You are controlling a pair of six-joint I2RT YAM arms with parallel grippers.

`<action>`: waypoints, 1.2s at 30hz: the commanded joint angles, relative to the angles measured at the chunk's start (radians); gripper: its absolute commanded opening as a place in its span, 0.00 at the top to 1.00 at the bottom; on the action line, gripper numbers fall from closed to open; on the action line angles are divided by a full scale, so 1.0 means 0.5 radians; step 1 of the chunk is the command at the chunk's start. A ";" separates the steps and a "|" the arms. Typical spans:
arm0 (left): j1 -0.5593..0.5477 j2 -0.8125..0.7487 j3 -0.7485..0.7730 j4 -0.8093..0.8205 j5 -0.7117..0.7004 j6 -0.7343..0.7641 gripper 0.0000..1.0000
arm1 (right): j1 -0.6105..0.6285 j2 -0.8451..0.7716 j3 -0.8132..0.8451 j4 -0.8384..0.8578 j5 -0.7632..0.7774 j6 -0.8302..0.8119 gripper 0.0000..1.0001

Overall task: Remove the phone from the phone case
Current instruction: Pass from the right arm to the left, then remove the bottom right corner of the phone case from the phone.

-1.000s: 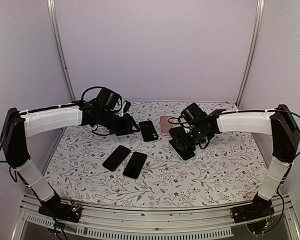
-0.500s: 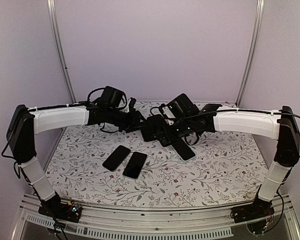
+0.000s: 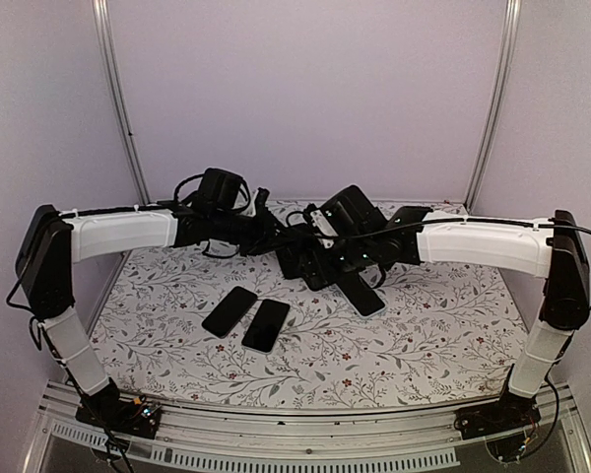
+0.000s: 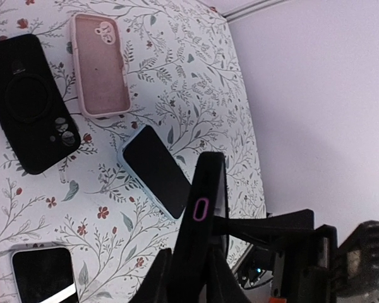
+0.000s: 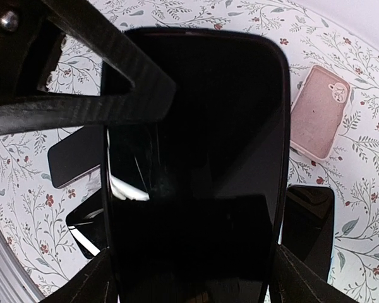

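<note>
Two dark handsets lie nearest my bases, one (image 3: 229,310) just beside the other (image 3: 266,324). Farther out, above the floral table (image 3: 424,335), both claws meet on the cased phone. My right claw (image 5: 192,281) spans the phone (image 5: 196,145) across its width, jaws wide against its long sides. My left claw (image 4: 189,281) clamps narrow on the phone case (image 4: 202,202), seen edge-on. I judge the glass slick and fragile and the case rim bendy, so I'd peel at a corner lip. Beyond lie a pink case (image 4: 100,66) and a black case (image 4: 33,101).
</note>
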 commanded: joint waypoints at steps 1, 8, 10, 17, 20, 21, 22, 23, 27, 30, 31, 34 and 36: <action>0.011 0.027 -0.034 0.200 0.128 -0.056 0.92 | 0.013 -0.044 0.049 0.170 0.012 -0.011 0.61; 0.043 -0.047 -0.106 0.484 0.238 -0.049 1.00 | 0.006 -0.126 -0.051 0.257 -0.044 -0.018 0.27; 0.080 -0.092 -0.152 0.603 0.311 -0.058 1.00 | -0.013 -0.162 -0.096 0.310 -0.108 -0.023 0.17; 0.186 -0.269 -0.282 0.900 0.457 -0.040 1.00 | -0.170 -0.413 -0.395 0.660 -0.580 -0.007 0.01; 0.225 -0.346 -0.341 1.043 0.512 -0.063 1.00 | -0.263 -0.510 -0.514 0.775 -0.755 0.042 0.01; 0.241 -0.370 -0.363 1.112 0.538 -0.083 1.00 | -0.301 -0.532 -0.549 0.808 -0.816 0.058 0.01; 0.253 -0.390 -0.386 1.179 0.561 -0.106 1.00 | -0.337 -0.561 -0.589 0.845 -0.873 0.093 0.01; 0.263 -0.405 -0.404 1.258 0.585 -0.127 1.00 | -0.370 -0.585 -0.626 0.885 -0.937 0.112 0.01; 0.272 -0.445 -0.454 1.472 0.666 -0.204 1.00 | -0.481 -0.658 -0.753 1.043 -1.142 0.208 0.03; 0.273 -0.450 -0.491 1.637 0.714 -0.278 1.00 | -0.526 -0.681 -0.796 1.091 -1.218 0.252 0.03; 0.273 -0.448 -0.500 1.683 0.727 -0.300 1.00 | -0.536 -0.683 -0.805 1.100 -1.231 0.263 0.03; 0.272 -0.439 -0.516 1.777 0.762 -0.348 1.00 | -0.564 -0.698 -0.833 1.122 -1.263 0.284 0.04; 0.271 -0.431 -0.528 1.844 0.783 -0.385 1.00 | -0.583 -0.709 -0.857 1.143 -1.286 0.303 0.04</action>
